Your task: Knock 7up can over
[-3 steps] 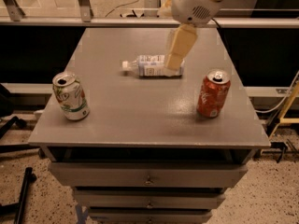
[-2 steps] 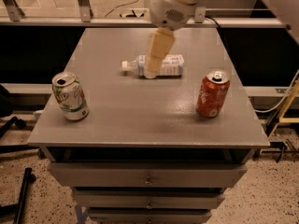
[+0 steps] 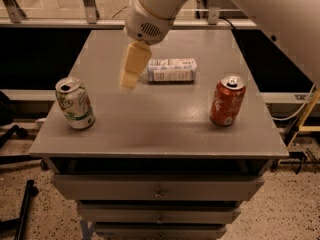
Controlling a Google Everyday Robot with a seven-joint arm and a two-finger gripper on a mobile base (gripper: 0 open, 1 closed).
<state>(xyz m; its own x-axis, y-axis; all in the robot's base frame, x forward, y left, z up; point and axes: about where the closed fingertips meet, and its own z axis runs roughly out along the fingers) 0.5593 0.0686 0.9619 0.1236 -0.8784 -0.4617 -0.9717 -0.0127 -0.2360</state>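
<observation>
**A:** What do we see on the table [image 3: 160, 131]?

**B:** We see a grey table from above its front edge, with drawers [image 3: 157, 189] stacked beneath it. A green and white can [image 3: 75, 104] stands upright near the left edge, close to the front left corner. Its silver top faces up.

**A:** And what else do we find there?

**B:** A red can [image 3: 227, 100] stands upright near the right edge, towards the front. A plastic bottle [image 3: 171, 70] with a pale label lies on its side around the middle of the table, nearer the back edge.

**A:** Where do we see the gripper [image 3: 131, 71]?

**B:** It hangs from a white arm [image 3: 155, 9] that reaches in over the back edge. The cream gripper points down and tilts slightly, just left of the bottle. It sits between the bottle and the green and white can, apart from that can.

**A:** Is it clenched or released?

**B:** We cannot tell.
</observation>
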